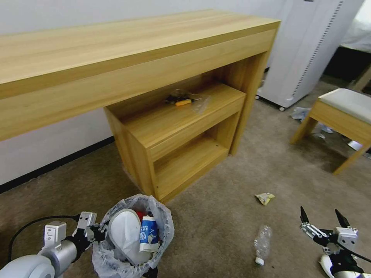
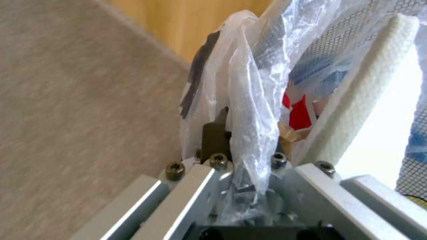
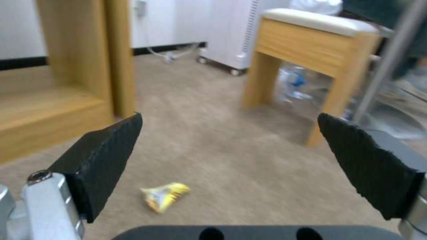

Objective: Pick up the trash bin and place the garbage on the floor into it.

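Beige carpet floor carries the yellow wrapper, lying ahead of the right gripper and a little toward the desk side; its jaws are spread wide, the clear bottle nearer still (left gripper pinches the trash bin liner rim)

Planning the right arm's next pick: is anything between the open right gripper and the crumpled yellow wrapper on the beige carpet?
Nothing visible. Bare beige carpet lies between the open right gripper and the crumpled yellow wrapper; the clear plastic bottle lies off to the side.
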### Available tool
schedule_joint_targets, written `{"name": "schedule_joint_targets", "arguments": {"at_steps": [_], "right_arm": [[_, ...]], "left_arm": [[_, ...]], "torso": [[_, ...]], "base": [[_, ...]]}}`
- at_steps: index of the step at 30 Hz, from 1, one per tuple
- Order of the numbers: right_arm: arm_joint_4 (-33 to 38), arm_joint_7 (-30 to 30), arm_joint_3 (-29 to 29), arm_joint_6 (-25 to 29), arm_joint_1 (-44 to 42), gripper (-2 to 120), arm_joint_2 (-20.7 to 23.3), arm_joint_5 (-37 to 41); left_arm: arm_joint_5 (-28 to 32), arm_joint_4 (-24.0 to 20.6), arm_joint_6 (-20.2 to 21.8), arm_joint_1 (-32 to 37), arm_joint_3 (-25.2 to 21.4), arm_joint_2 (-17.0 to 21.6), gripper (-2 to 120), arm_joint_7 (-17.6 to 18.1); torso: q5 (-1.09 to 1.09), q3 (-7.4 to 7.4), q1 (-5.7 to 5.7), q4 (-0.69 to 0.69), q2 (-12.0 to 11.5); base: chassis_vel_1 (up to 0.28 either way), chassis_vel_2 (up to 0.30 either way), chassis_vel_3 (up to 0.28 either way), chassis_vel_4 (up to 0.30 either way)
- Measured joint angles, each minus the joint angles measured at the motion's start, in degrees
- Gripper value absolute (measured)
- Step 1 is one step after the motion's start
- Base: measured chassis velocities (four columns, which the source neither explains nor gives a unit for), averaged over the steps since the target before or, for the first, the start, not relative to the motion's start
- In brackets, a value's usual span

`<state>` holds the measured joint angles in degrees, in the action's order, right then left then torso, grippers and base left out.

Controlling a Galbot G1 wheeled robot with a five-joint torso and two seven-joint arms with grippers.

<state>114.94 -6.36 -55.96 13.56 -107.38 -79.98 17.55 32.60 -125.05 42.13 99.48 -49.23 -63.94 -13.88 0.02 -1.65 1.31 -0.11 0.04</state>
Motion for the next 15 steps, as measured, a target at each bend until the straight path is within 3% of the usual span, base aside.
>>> {"name": "schedule_joint_targets", "arguments": {"at_steps": [15], "right_arm": [[-2.4, -0.7, -0.9, 1.1, -0.1, 100, 0.8, 1.2]], "left_arm": [[-0.3, -0.2, 0.0, 0.2, 0.0, -0.2, 0, 0.1]], "torso": [[0.00, 0.00, -0.01, -0.01, 0.0]], "base": [[-0.168, -0.170, -0.056, -0.070]]}}
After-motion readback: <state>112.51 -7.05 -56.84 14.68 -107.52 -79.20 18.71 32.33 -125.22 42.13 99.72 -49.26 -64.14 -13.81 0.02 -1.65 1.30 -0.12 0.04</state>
